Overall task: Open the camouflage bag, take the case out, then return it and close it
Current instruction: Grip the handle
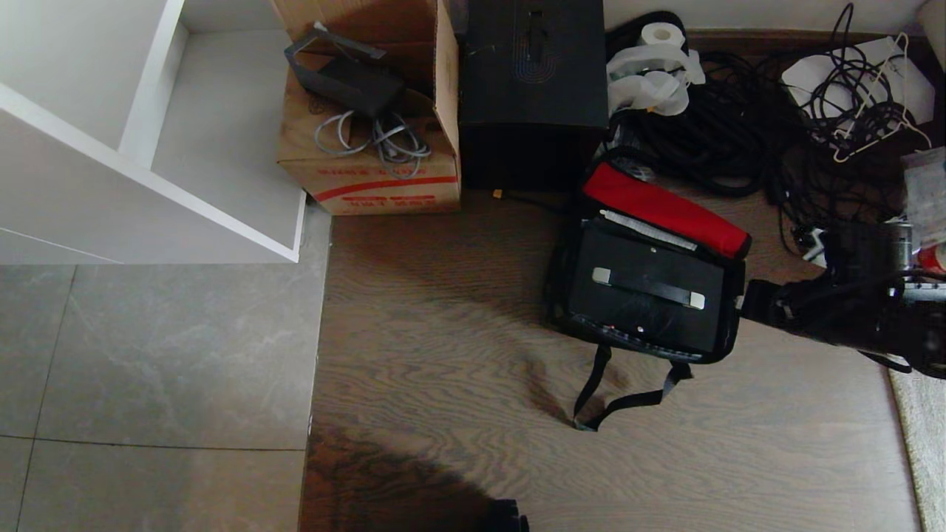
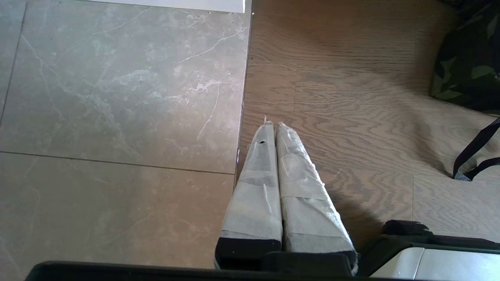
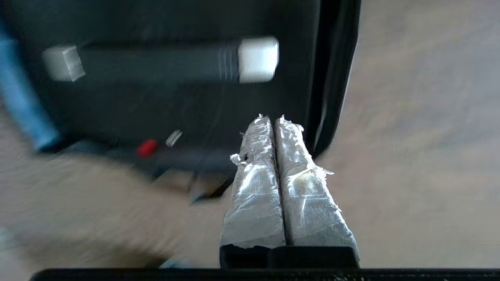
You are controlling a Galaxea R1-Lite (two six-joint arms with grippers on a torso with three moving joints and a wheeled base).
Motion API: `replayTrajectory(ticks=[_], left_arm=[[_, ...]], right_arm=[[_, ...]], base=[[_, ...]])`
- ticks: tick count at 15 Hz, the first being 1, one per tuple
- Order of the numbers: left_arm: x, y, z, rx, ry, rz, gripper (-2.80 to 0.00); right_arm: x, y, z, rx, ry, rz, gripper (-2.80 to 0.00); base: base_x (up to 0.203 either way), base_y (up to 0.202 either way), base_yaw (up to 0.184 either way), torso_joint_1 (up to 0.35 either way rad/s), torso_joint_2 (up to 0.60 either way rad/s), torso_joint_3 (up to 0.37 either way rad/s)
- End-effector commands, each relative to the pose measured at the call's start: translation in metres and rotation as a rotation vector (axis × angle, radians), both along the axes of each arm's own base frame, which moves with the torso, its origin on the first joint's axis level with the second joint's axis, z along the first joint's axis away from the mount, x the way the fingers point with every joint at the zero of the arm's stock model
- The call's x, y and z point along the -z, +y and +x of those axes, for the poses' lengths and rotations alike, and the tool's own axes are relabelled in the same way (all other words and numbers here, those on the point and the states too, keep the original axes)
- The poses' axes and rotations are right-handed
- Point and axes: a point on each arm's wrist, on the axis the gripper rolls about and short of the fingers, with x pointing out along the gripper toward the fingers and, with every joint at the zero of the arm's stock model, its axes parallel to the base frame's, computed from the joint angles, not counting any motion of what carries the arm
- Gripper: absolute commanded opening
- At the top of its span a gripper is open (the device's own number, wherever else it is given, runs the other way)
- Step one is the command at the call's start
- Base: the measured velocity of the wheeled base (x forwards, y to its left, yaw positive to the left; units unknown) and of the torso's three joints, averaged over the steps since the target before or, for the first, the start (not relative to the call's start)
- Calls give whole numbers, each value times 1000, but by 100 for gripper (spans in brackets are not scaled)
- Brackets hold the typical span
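The camouflage bag [image 1: 559, 295] lies open on the wooden floor, its red-lined flap [image 1: 665, 209] folded back toward the wall. The flat black case [image 1: 635, 258] sits inside it with its black bar handle [image 1: 649, 288] on silver mounts facing up. My right gripper [image 1: 750, 301] hovers at the bag's right end, shut and empty. In the right wrist view its taped fingertips [image 3: 272, 119] point at the case [image 3: 156, 105] near the bag's edge, below the handle [image 3: 156, 60]. My left gripper [image 2: 274, 124] hangs shut and empty over the floor, with a corner of the bag [image 2: 465, 74] off to the side.
The bag's black strap [image 1: 621, 391] trails toward me on the floor. Behind the bag stand a tall black box [image 1: 532, 81] and a brown carton [image 1: 369, 170]. Tangled cables [image 1: 739, 133] lie at the back right, a white shelf unit [image 1: 148, 148] at the left, and a rug edge [image 1: 924, 443] at the right.
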Motion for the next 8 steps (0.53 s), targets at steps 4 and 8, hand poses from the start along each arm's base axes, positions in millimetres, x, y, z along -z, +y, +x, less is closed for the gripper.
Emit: replayTrajectory(ticks=[4,8], left_arm=[[2,0,1,-2,8,-1,-280],[2,0,1,-1,8,-1,-280]], right_arm=[[43,-29,21,-34,94,-46,-280],[59,-49,25,-41,112,-13,-280]], base=[[0,0,0,0,0,0],[0,0,0,0,0,0]])
